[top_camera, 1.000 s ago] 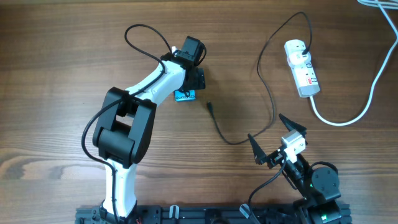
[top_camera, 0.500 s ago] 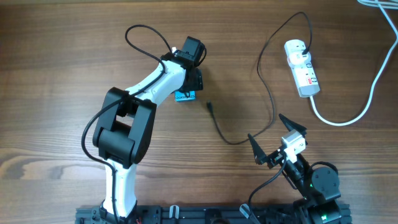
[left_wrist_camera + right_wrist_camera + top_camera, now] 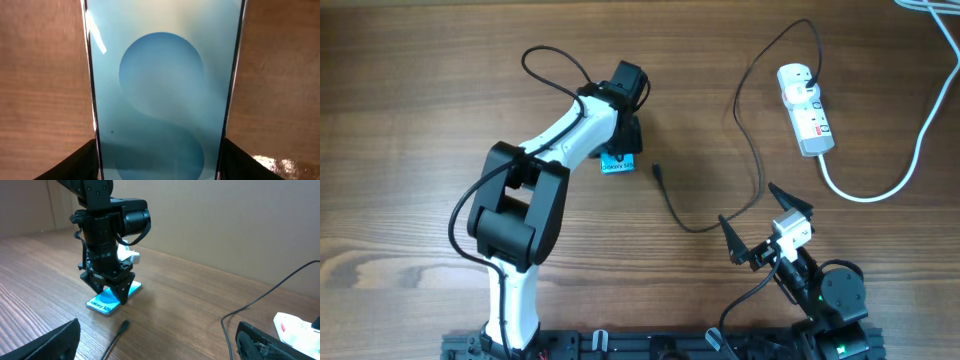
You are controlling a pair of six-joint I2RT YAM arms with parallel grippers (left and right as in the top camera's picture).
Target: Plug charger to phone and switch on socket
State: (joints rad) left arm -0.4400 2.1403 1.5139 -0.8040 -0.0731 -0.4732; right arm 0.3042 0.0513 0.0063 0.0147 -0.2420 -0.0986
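You hold the phone (image 3: 160,100) pinched in the left gripper (image 3: 111,294); next, the spread right gripper (image 3: 748,202) should fetch the charger tip (image 3: 658,172).

The left arm (image 3: 555,130) is built of white tubular links joined by bulky black joint housings, the largest a rounded block (image 3: 515,215). A thin black cable (image 3: 524,58) loops at 11 o'clock of its boxy black wrist. The right arm (image 3: 840,290), at 5 o'clock in the overhead view, is black with a small green light (image 3: 817,295). A white block (image 3: 790,232) sits behind its pincer (image 3: 746,203), whose fingers (image 3: 731,243) are black pointed triangles.
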